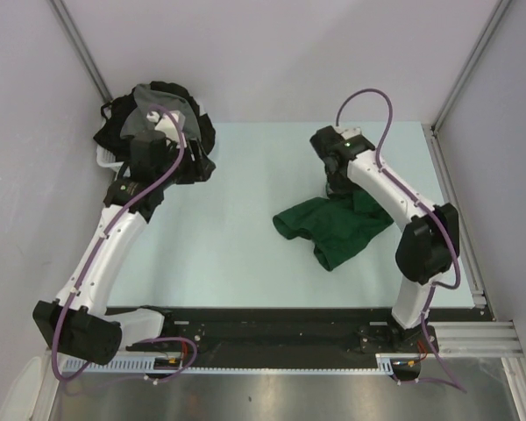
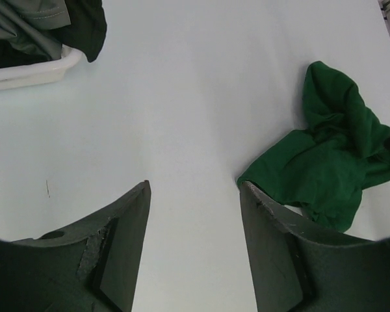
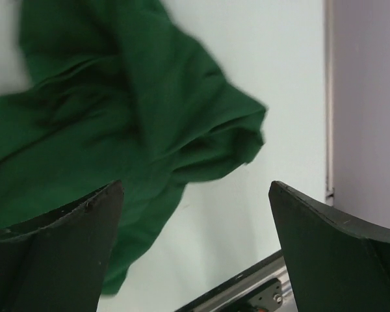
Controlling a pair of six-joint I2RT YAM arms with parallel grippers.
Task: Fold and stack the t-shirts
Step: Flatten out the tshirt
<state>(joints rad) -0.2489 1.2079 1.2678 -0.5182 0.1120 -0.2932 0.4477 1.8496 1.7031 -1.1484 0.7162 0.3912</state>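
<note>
Green shirt (image 1: 333, 230) lies crumpled on table (image 1: 237, 263), mid-right. R claw (image 3: 192, 195) hangs wide open above it, holding nothing; L claw (image 2: 195, 188) open too, near basket (image 2: 26, 73) w/ other shirts (image 1: 114, 132). Soft, light, floppy cloth, so prob best to pinch an edge corner.
</note>
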